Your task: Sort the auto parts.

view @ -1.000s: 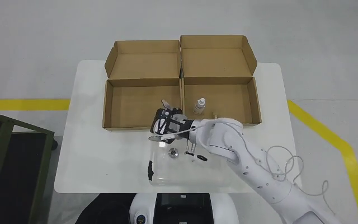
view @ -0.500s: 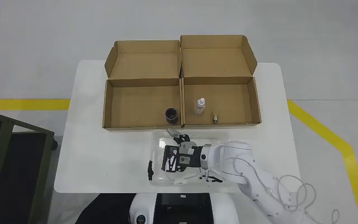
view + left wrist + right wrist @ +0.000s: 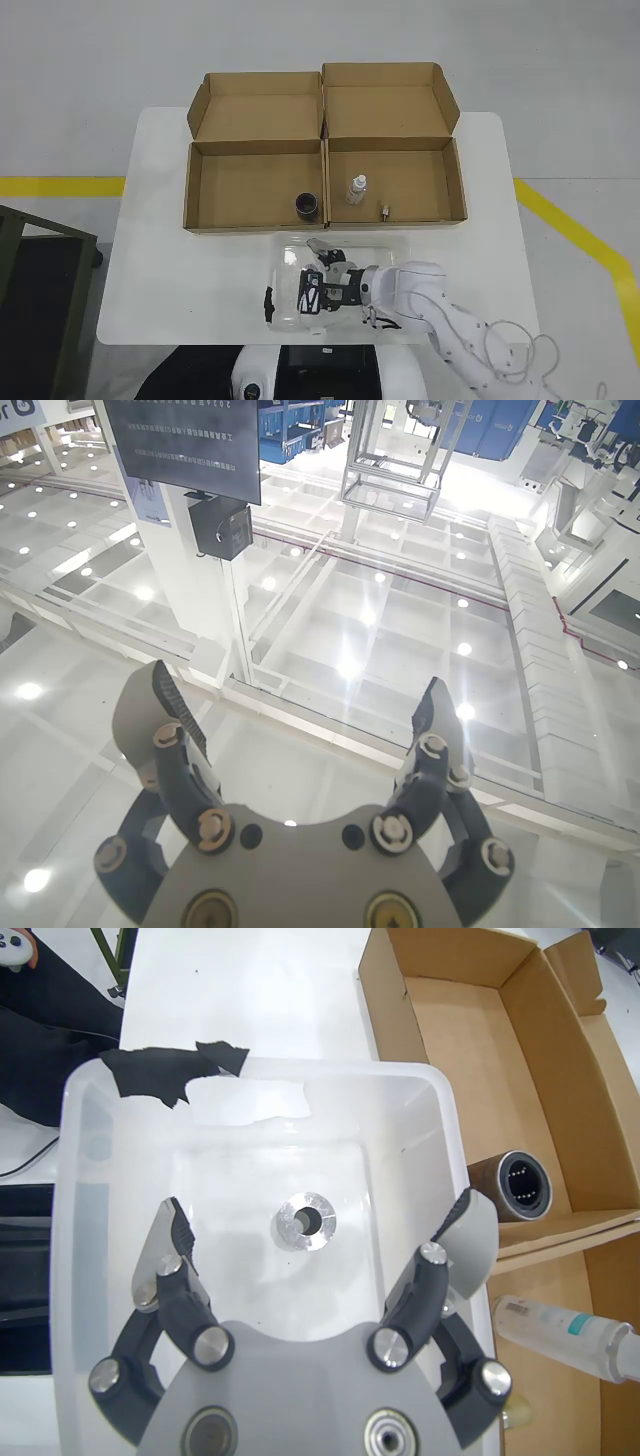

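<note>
One silver ring (image 3: 306,1221) in clear bin (image 3: 350,1065) under spread right jaws, seemingly arm-covered from above; left jaws spread.

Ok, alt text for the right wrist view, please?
The open right gripper hangs above a metal ring lying in a clear bin. Beside the bin, one cardboard box holds a dark bearing, and a plastic bottle lies in the next.

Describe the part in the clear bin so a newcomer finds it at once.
On the white table, the clear plastic bin sits nearer the robot than the cardboard boxes. On its floor, under the open right gripper, lies a silver ring. It is flat and bright, unlike the dark cylinder in a box.
</note>
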Motion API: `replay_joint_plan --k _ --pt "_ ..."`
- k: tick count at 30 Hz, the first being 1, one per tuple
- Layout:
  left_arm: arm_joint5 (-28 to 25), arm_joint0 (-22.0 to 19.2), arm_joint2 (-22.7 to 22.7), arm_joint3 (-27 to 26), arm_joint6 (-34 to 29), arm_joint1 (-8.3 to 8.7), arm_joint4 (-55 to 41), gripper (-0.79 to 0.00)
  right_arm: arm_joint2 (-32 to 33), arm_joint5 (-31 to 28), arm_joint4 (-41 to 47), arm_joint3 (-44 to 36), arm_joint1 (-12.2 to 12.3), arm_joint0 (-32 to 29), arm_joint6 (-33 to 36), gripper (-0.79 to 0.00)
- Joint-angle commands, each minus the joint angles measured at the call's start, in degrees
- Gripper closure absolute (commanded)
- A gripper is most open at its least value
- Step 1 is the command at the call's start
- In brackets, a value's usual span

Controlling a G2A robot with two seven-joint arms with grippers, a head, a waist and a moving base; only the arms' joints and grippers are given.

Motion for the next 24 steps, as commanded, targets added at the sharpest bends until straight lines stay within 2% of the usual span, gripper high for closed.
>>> replay_joint_plan --k 1,4,8,19,22,24 --pt "0.0 0.0 0.0 0.0 0.0 0.00 0.0 -0.785 -0.4 0.2 -0.2 1.0 -0.1 0.6 0.0 -0.757" --pt "0.0 0.0 0.0 0.0 0.0 0.00 0.0 -0.785 -1.2 0.6 -0.5 2.6 -0.4 1.4 0.2 -0.723" --pt "0.0 0.0 0.0 0.0 0.0 0.00 0.0 -0.785 -2.0 1.2 -0.6 4.8 -0.7 2.4 0.2 -0.637" --pt "0.0 0.0 0.0 0.0 0.0 0.00 0.0 -0.785 -2.9 1.1 0.7 8.5 -1.1 3.5 -0.6 -0.329" --pt "0.0 0.0 0.0 0.0 0.0 0.00 0.0 -0.785 -2.9 0.7 1.6 8.7 -1.1 3.6 -0.6 -0.188" --pt "0.0 0.0 0.0 0.0 0.0 0.00 0.0 -0.785 -2.8 0.4 1.9 8.5 -1.1 3.6 -0.3 -0.028"
